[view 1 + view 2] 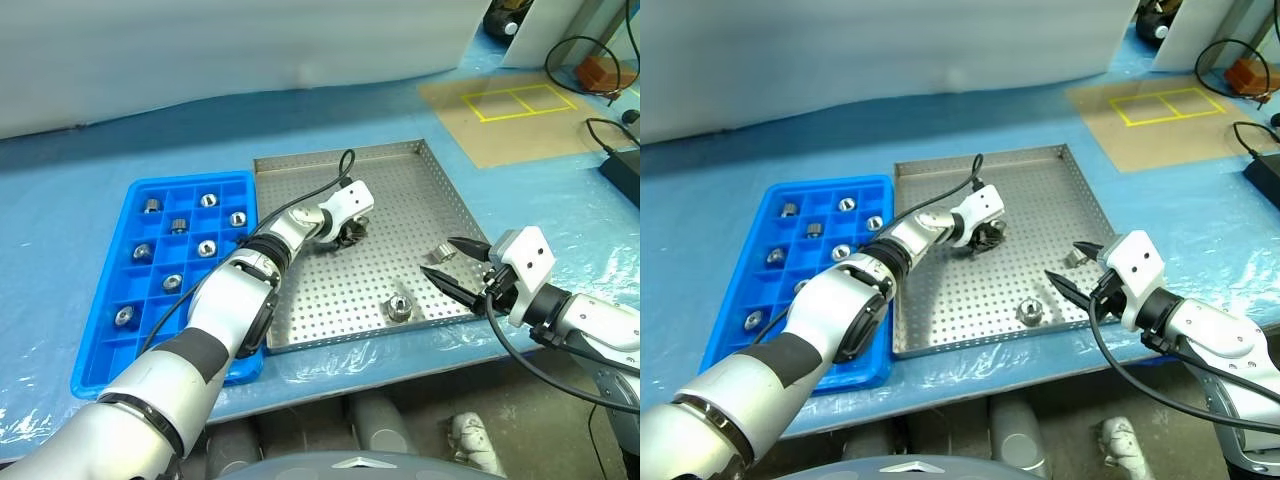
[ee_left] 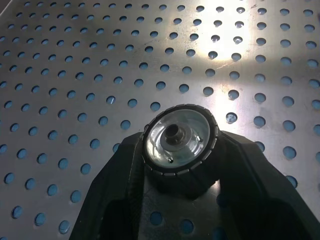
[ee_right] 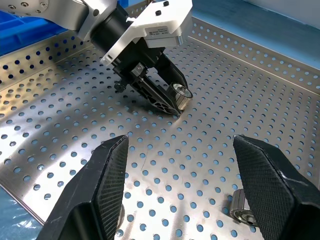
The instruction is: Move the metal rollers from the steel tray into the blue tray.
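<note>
Blue plastic sheet [image 1: 330, 110] covers the table, and on it at the back right lies a brown board with yellow tape squares [image 1: 515, 101] and black cables [image 1: 600, 135]. On the sheet stands the steel tray [image 1: 400, 160], and the blue tray [image 1: 105, 330] touches its left side with several metal rollers [image 1: 207, 248] in its compartments. The left gripper [image 3: 172, 102] pinches one roller [image 2: 179, 142] in the steel tray's middle, while the right gripper [image 1: 452, 266] hangs spread over the tray's right part, with two more rollers [image 1: 398, 307] near it.
</note>
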Robot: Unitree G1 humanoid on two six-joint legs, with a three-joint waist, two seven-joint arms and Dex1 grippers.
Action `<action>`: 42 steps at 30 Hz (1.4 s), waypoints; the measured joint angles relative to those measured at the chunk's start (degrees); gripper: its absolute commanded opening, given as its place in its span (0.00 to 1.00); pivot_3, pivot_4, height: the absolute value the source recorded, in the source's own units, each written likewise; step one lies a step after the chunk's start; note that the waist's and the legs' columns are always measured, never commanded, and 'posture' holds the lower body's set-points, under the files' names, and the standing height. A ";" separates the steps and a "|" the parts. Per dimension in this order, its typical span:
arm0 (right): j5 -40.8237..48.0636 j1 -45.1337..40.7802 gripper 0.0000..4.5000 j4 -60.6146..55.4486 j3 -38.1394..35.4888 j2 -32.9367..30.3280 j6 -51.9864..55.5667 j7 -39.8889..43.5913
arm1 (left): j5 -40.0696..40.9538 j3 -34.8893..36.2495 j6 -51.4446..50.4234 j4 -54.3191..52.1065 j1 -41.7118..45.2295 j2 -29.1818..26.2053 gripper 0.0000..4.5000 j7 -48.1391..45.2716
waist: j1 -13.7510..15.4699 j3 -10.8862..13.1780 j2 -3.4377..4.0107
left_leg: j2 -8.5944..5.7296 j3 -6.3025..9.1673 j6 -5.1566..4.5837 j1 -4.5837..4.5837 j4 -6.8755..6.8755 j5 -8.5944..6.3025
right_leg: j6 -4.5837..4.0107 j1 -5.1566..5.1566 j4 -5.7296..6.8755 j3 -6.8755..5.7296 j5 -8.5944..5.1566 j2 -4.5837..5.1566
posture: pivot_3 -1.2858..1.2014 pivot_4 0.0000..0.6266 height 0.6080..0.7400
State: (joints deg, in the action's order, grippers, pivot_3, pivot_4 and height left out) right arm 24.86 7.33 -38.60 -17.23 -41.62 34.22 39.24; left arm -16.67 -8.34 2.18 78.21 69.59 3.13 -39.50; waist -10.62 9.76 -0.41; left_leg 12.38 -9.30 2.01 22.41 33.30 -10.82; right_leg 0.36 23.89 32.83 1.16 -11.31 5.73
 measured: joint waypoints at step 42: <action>-2.00 -17.61 0.75 15.46 11.07 -0.66 -6.11 6.96 | 13.26 10.84 -0.37 -4.17 8.53 -15.11 0.42 -33.03 | 1.05 0.06 0.03 | -0.45 0.00 -0.43 0.51 -0.10 -0.06 | 0.19 0.48 0.26 -0.23 -0.10 0.59 | 0.38 0.24 1.00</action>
State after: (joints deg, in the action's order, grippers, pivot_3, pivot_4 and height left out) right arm 22.87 -10.28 -23.14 -6.16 -42.28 28.11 46.20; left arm -3.41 2.50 1.81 74.04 78.12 -11.98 -72.53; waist -9.57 9.81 -0.38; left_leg 11.93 -9.30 1.58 22.92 33.20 -10.88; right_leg 0.55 24.37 33.09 0.93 -11.40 6.32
